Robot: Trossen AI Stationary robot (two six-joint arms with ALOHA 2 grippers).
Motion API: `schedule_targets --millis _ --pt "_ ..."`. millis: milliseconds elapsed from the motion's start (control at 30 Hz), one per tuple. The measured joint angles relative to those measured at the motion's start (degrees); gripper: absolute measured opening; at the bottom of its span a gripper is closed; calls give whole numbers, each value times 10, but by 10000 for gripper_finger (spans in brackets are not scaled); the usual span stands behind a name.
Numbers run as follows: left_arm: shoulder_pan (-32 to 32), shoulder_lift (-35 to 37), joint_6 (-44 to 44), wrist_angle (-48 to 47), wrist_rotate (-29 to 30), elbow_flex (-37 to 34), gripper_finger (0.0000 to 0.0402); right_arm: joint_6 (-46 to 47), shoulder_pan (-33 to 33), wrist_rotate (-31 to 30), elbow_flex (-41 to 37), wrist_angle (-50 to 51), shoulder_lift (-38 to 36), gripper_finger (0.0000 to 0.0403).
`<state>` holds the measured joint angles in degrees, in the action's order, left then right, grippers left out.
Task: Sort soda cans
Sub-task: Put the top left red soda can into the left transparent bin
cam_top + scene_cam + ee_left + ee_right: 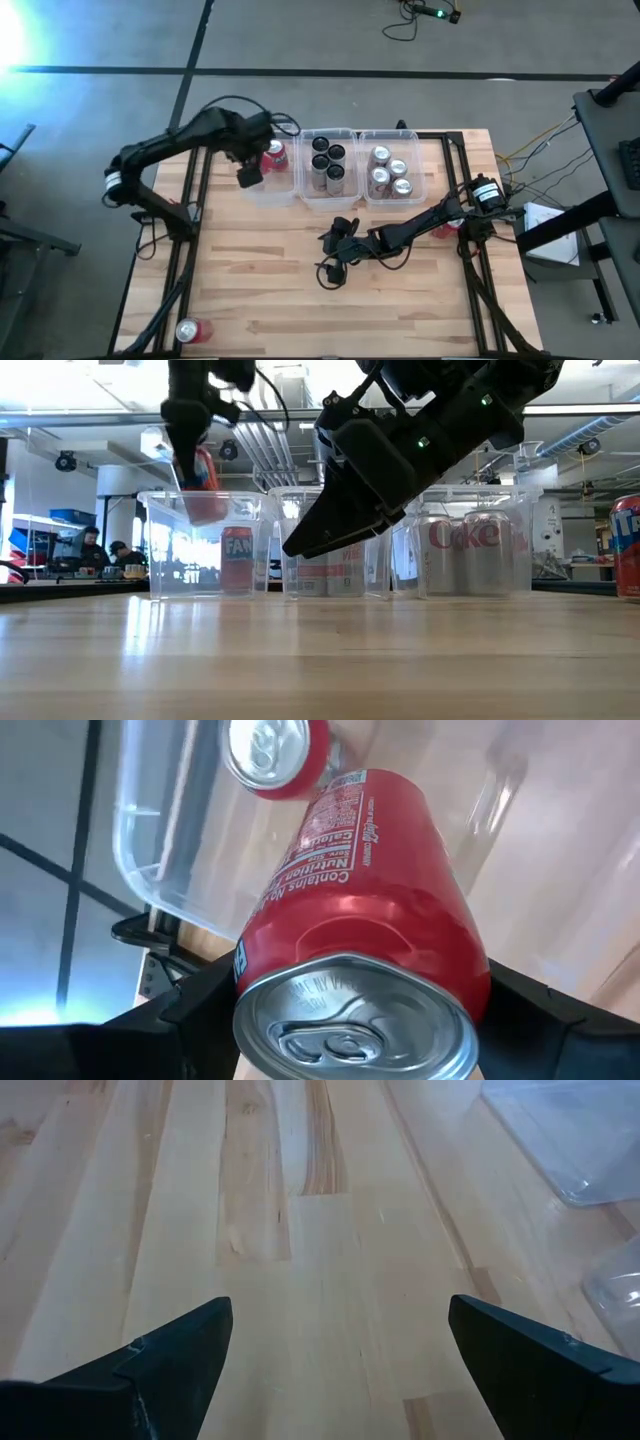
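Three clear bins stand in a row at the table's far side. The left bin holds one upright red soda can. The middle bin holds black-topped silver cans and the right bin silver ones. My left gripper hangs over the left bin, shut on a second red can. My right gripper stands open over bare table in front of the middle bin, with nothing between its fingers. One more red can stands at the table's near left corner, and another stands by the right arm. My left gripper pinches the red can's side wall near its top end between its two fingers. The fingers come steeply from above and lie along the can. The can is tilted, silver top up, and its lower end is down between the left bin's walls, clear of the floor.
The upright red can stands in the left bin just beside the held one. Bare wood lies between the bins and the table's near edge. Black frame rails run down both sides of the table. People sit in the room beyond the table.
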<state>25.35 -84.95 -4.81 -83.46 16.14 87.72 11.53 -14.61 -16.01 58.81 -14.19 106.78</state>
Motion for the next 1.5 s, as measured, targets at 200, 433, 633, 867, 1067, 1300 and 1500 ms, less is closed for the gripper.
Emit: schedule_targets --millis 200,433,633,867,1067,1300,1500 --pt "18 -57 -30 -9 8 0 284 0 0 0 0 8 0 368" --pt "23 -104 -52 -13 39 -1 284 0 0 0 0 8 0 368" --pt "29 -133 -68 -3 45 -2 284 0 0 0 0 8 0 368" --pt "39 -164 -82 6 43 -5 284 0 0 0 0 9 0 368" --pt "54 -178 -86 27 26 -7 284 1 0 0 0 12 0 368" --pt "60 -178 -94 31 17 -9 284 4 0 0 0 19 0 368" --pt "65 -182 -91 42 -6 -13 284 4 0 0 0 19 0 368"
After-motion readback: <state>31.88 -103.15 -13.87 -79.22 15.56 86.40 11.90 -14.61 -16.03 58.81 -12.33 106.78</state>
